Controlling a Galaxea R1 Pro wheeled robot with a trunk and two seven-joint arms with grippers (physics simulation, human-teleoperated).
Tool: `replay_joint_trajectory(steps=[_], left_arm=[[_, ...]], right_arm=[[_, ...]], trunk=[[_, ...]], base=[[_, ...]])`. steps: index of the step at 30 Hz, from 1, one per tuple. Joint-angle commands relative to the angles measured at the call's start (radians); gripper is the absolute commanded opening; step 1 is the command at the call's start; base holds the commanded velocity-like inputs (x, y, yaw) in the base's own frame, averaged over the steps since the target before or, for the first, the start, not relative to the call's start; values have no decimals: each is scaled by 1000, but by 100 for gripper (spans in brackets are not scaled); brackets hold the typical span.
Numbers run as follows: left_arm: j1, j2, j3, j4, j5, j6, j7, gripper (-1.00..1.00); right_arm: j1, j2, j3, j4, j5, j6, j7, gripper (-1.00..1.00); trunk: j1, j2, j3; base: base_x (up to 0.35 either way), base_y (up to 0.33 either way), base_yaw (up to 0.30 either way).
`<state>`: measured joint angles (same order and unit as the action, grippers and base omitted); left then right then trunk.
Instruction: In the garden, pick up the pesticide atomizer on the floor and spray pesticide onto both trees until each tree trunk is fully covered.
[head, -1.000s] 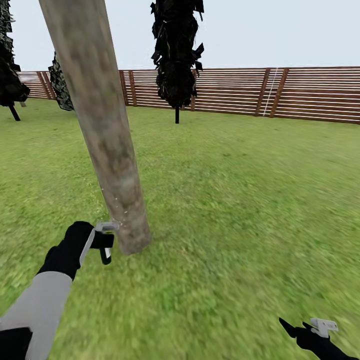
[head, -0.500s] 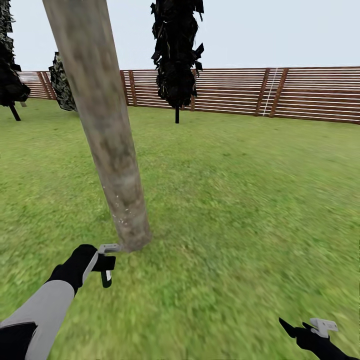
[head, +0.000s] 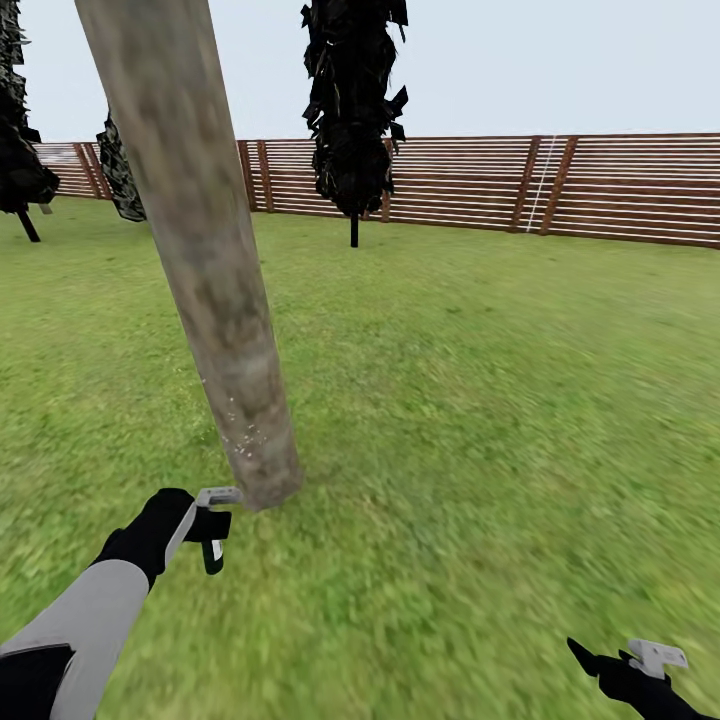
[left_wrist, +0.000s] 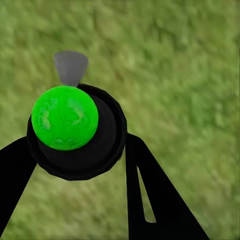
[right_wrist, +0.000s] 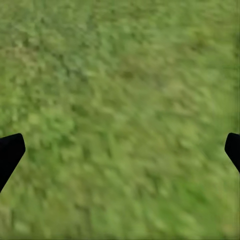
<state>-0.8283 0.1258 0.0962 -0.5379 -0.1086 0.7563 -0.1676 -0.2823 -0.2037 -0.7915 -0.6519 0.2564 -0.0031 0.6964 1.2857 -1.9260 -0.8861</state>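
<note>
Nearest the robot, the left gripper (head: 205, 525) is clamped on the pesticide atomizer (head: 212, 520); in the left wrist view its two black fingers (left_wrist: 150, 195) press against either side of the dark bottle (left_wrist: 82, 135), whose green spot faces the camera and whose grey trigger head points away over the grass. The right gripper (head: 628, 662) hangs low at the far right of the head view with its fingertips spread wide and nothing but lawn between them. A second ago the left hand held the sprayer higher, its head right against the lower part of the tree trunk (head: 205, 260); it has since dropped to the foot of the trunk and in the last half second has held that height. Meanwhile the trunk has slid slightly leftward in the picture, which I take for a small shift of the camera, not of the tree. A scatter of pale pesticide specks (head: 245, 435) sits on the lower trunk just above the nozzle, so spraying seems to be under way there; most of the column above looks bare, and much is probably left to cover. Beyond stand a dark-leaved tree (head: 352, 110) and the slatted brown fence (head: 600, 190) edging the garden.
</note>
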Motion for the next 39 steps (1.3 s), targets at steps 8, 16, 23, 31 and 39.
replay_joint_trajectory(steps=[8,16,23,31,39], left_arm=[[0,0,-2,-5,1,1,-6,-100],[-53,-1,-13,-314,3,222,-12,-100],[-146,-2,-13,-374,3,261,-12,-100],[-185,-1,-16,-358,3,270,-13,-100],[-167,-1,-17,-244,0,264,-15,-100]], right_arm=[[0,0,1,0,0,0,0,100],[0,0,0,-1,0,0,0,100],[0,0,0,-1,0,0,0,100],[0,0,0,-1,0,0,0,100],[0,0,0,-1,0,0,0,100]], trunk=[[0,0,0],[0,0,0],[0,0,0],[0,0,0],[0,0,0]], base=[[8,0,0],[-62,0,0],[-1,0,0],[0,0,0],[0,0,0]])
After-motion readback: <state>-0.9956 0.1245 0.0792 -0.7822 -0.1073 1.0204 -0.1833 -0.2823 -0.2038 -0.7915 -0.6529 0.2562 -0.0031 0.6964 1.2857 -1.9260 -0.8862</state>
